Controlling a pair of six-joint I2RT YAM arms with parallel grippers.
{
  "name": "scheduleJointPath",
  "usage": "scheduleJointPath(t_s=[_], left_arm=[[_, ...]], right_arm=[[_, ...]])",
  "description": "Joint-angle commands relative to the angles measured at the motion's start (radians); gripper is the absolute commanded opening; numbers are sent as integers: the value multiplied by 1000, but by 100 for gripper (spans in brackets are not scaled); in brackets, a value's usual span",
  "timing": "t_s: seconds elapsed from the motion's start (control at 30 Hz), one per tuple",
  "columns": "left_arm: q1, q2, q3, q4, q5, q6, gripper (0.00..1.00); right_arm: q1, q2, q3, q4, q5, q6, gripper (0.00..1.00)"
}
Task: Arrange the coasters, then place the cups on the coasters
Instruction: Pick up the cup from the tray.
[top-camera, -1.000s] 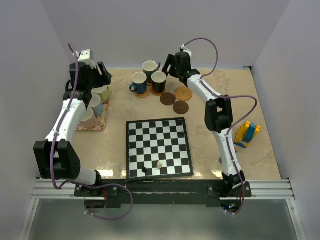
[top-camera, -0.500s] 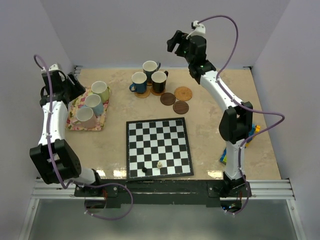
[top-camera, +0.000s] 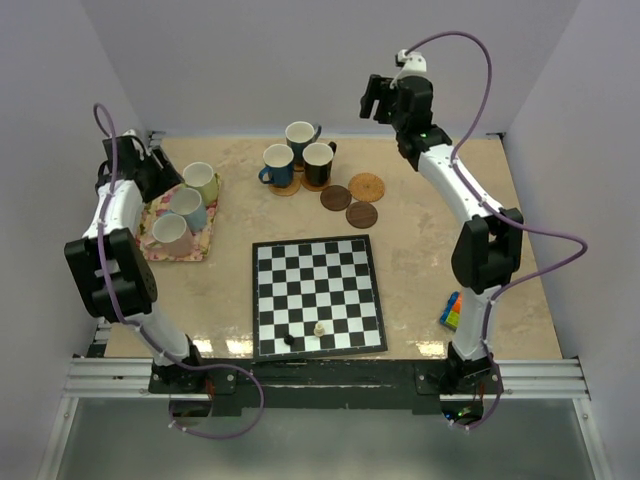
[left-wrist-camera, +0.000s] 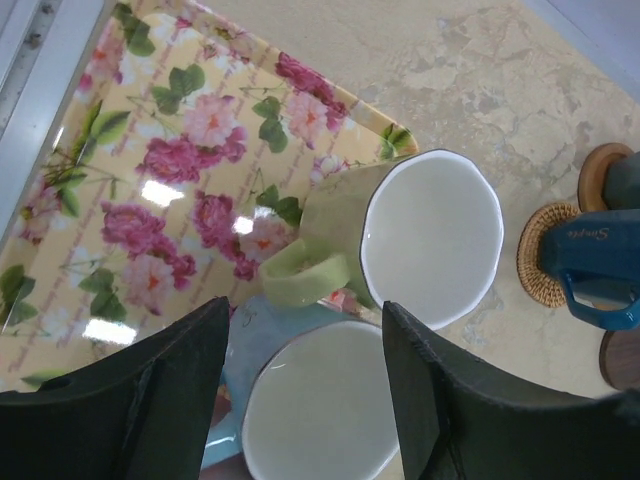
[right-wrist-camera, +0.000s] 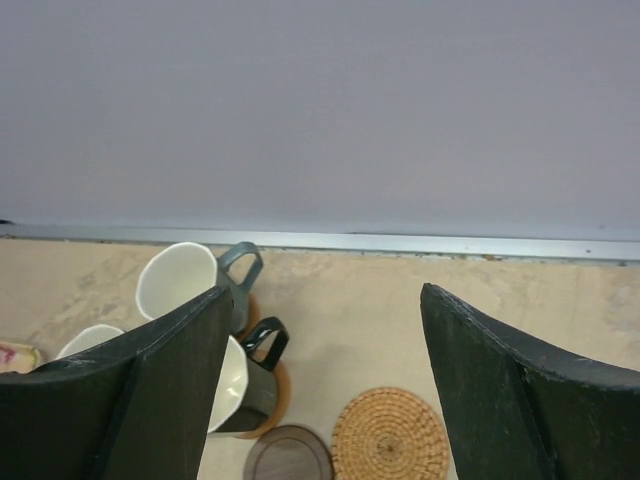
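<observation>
I'm reading this as roughly the halfway mark. Near the middle of the worktop's far edge, the teal cup (top-camera: 300, 134), the dark blue cup (top-camera: 277, 163) and the black cup (top-camera: 318, 160) are each sitting on a coaster, so that half is looking done.

Just to their right, three coasters are lying bare and close together: the woven coaster (top-camera: 367, 187), a dark brown coaster (top-camera: 335, 198) and a second brown coaster (top-camera: 361, 214). They are waiting for cups and may want spreading out first.

The pale green cup (top-camera: 201, 182), the light blue cup (top-camera: 187, 207) and the pink cup (top-camera: 170, 232) are standing on the floral mat (left-wrist-camera: 150, 150) by the left edge, toward the far-left corner. Those three are what's left to move.

My left claw (left-wrist-camera: 305, 330) is hovering over the mat with its fingers apart and gripping nothing, the pale green cup's handle showing below the gap. My right claw (right-wrist-camera: 328, 300) is hanging high above the far edge, fingers spread wide and empty.
</observation>
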Motion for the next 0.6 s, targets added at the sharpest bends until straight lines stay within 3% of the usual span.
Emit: scheduleJointPath(t_s=[0.0,0.13,0.57], left_arm=[[-57,57,142,55,28,74,67],[-92,120,248,3,-44,120,67],[-161,249,362,-123,-176,204,66]], right_arm=[[-39,-81,-4,-18,-4,-70,80],[-61,-96,-26,-10,-25,-60,79],[-68,-123,-87,13,-36,-35,78]])
